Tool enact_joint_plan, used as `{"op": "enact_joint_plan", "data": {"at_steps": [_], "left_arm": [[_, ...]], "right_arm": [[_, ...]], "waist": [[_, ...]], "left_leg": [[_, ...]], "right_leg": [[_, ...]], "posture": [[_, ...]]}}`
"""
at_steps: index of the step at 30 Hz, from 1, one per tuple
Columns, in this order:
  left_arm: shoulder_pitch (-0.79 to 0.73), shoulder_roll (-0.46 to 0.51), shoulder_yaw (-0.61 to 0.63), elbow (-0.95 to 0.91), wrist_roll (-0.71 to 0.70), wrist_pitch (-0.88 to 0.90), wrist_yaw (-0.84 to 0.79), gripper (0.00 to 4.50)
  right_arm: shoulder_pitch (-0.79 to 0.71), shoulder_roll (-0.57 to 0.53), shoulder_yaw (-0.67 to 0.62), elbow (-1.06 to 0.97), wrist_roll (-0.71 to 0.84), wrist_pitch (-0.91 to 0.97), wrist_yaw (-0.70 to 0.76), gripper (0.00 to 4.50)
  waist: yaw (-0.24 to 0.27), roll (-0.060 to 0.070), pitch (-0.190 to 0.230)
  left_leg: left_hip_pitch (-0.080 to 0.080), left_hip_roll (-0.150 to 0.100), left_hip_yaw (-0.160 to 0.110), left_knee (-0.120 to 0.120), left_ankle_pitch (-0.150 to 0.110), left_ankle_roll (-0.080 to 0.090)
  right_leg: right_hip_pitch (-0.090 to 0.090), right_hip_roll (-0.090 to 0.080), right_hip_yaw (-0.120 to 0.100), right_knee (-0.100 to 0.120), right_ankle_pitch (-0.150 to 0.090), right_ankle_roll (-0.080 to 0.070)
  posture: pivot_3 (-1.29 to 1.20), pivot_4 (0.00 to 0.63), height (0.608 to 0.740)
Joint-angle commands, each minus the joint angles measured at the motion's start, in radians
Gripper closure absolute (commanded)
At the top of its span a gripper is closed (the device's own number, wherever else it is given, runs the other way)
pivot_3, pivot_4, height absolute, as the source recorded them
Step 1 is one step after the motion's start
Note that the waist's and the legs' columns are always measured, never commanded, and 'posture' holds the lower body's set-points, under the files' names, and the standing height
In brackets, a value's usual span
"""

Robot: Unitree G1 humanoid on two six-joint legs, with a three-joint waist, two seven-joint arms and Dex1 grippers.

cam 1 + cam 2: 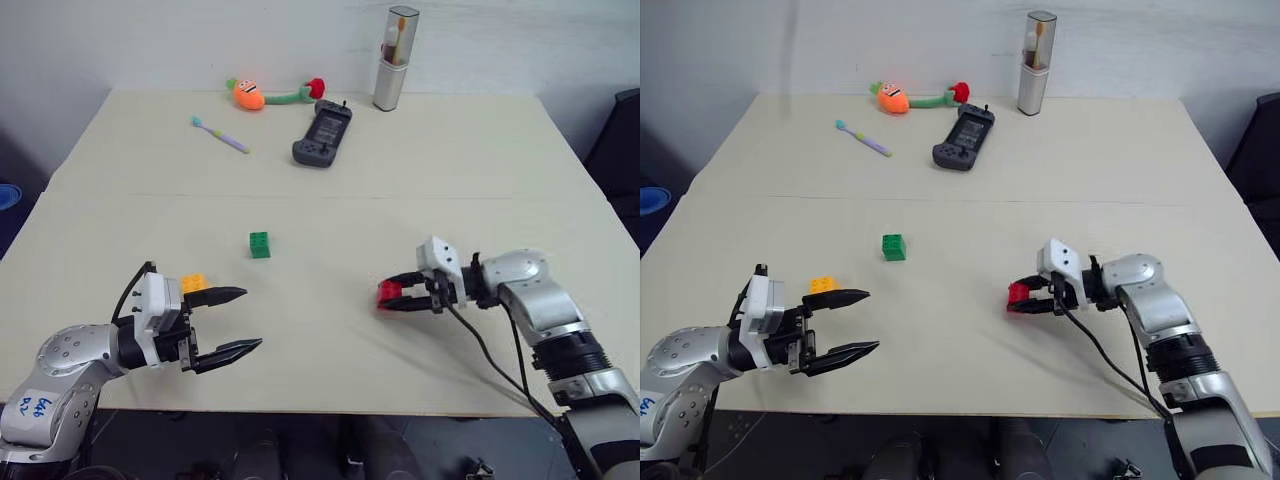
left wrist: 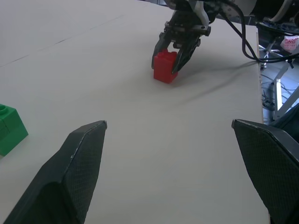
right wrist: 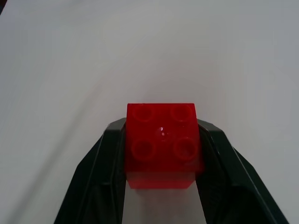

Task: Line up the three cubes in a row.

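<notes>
The red cube (image 1: 389, 292) rests on the table right of centre, and my right gripper (image 1: 396, 295) is shut on it, one finger on each side (image 3: 163, 140). Up the table from it, near the middle, the green cube (image 1: 260, 244) stands alone. The yellow-orange cube (image 1: 193, 284) lies at the front left, just behind my left gripper (image 1: 236, 321), which hangs open with nothing between its fingers. From the left wrist view I see the red cube (image 2: 165, 66) pinched in the other gripper.
At the back of the table (image 1: 330, 200) lie a plush carrot toy (image 1: 247, 94), a toothbrush (image 1: 220, 135), a dark handheld game console (image 1: 322, 133) and an upright clear tube (image 1: 395, 58). The table's front edge runs just below both grippers.
</notes>
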Motion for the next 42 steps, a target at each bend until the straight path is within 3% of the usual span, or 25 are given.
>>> {"op": "enact_joint_plan", "data": {"at_steps": [1,2,6,11,17,19,23,26,29,35,38,42], "left_arm": [[0.002,0.002,0.014,-0.027,0.001,-0.015,0.001,0.0],[0.004,0.003,0.017,-0.028,0.0,-0.015,0.002,0.0],[0.021,0.012,0.047,-0.031,-0.002,-0.015,0.003,0.0],[0.077,0.033,0.145,-0.041,-0.01,-0.014,0.006,0.0],[0.226,0.063,0.417,0.014,-0.025,-0.004,-0.022,0.0],[0.267,0.063,0.49,0.09,-0.01,-0.017,-0.033,0.0],[0.294,0.057,0.567,0.315,0.057,-0.099,-0.023,0.0],[0.265,0.073,0.586,0.457,0.083,-0.142,-0.012,0.0],[0.203,0.099,0.535,0.453,0.067,-0.117,-0.026,0.0],[-0.153,0.197,0.258,0.454,0.068,-0.033,-0.105,0.0],[-0.454,0.188,0.044,0.625,0.17,-0.078,-0.184,0.0],[-0.787,0.075,-0.156,0.923,0.333,-0.211,-0.234,0.0]], "right_arm": [[-0.012,0.019,-0.008,0.041,-0.025,-0.077,0.0,3.0],[-0.01,0.02,-0.009,0.036,-0.018,-0.063,0.008,3.0],[-0.003,0.03,-0.054,-0.037,0.034,-0.098,0.017,1.64],[0.056,-0.037,-0.151,-0.202,0.116,-0.076,0.03,0.02],[0.213,-0.115,-0.34,-0.336,0.228,-0.032,-0.024,0.02],[0.285,-0.081,-0.408,-0.356,0.285,-0.06,-0.033,0.02],[0.413,-0.004,-0.488,-0.337,0.289,-0.215,-0.049,0.02],[0.454,0.006,-0.506,-0.332,0.331,-0.196,-0.049,0.02],[0.465,0.009,-0.504,-0.332,0.331,-0.229,-0.039,0.02],[0.427,-0.001,-0.473,-0.404,0.336,-0.186,-0.092,0.02],[0.401,-0.009,-0.454,-0.433,0.339,-0.155,-0.112,0.02],[0.37,-0.01,-0.431,-0.469,0.339,-0.118,-0.146,0.02]], "waist": [[-0.001,0.0,0.0],[-0.003,0.0,0.0],[-0.006,0.0,0.0],[-0.002,0.0,0.0],[0.002,0.0,0.0],[0.003,0.0,0.0],[0.0,0.0,0.0],[-0.001,0.0,0.0],[0.002,-0.001,0.0],[0.024,-0.001,-0.001],[0.025,0.0,0.0],[0.024,0.0,0.0]], "left_leg": [[0.0,0.0,0.0,0.0,0.0,0.0],[0.0,0.0,0.0,0.0,0.0,0.0],[0.001,0.0,0.0,0.0,0.0,0.0],[0.0,0.0,0.0,0.0,0.0,-0.001],[-0.001,0.0,-0.001,0.0,-0.001,0.0],[0.0,0.0,-0.002,-0.001,-0.002,0.0],[0.001,0.0,-0.001,-0.002,-0.005,0.005],[0.001,0.0,0.0,-0.002,-0.006,0.006],[0.001,0.0,-0.001,-0.002,-0.006,0.007],[0.001,-0.001,-0.002,-0.001,-0.005,0.005],[0.001,-0.001,-0.001,-0.002,-0.004,0.0],[-0.002,0.0,0.001,0.002,-0.003,-0.001]], "right_leg": [[0.0,0.0,0.0,0.0,0.0,0.0],[0.0,0.0,0.0,0.001,0.0,0.0],[0.0,0.0,0.0,0.002,0.0,0.0],[-0.001,0.0,0.0,0.001,0.0,0.0],[0.0,-0.001,-0.001,-0.001,0.0,0.0],[0.0,-0.001,-0.002,-0.002,0.0,-0.001],[0.0,0.0,-0.002,-0.002,0.0,-0.001],[0.0,-0.001,-0.001,-0.001,0.0,-0.001],[0.0,-0.001,-0.002,-0.001,0.0,-0.001],[0.002,-0.003,-0.004,0.0,0.0,-0.001],[0.001,-0.002,-0.004,-0.001,0.0,-0.001],[-0.001,0.001,-0.004,0.0,0.0,0.0]], "posture": [[0.0,0.15,0.74],[0.0,0.15,0.74],[0.0,0.15,0.74],[0.0,0.15,0.74],[0.0,0.15,0.74],[0.0,0.15,0.74],[0.0,0.15,0.74],[0.0,0.15,0.74],[0.0,0.15,0.74],[0.0,0.15,0.74],[0.0,0.15,0.74],[0.0,0.15,0.74]]}}
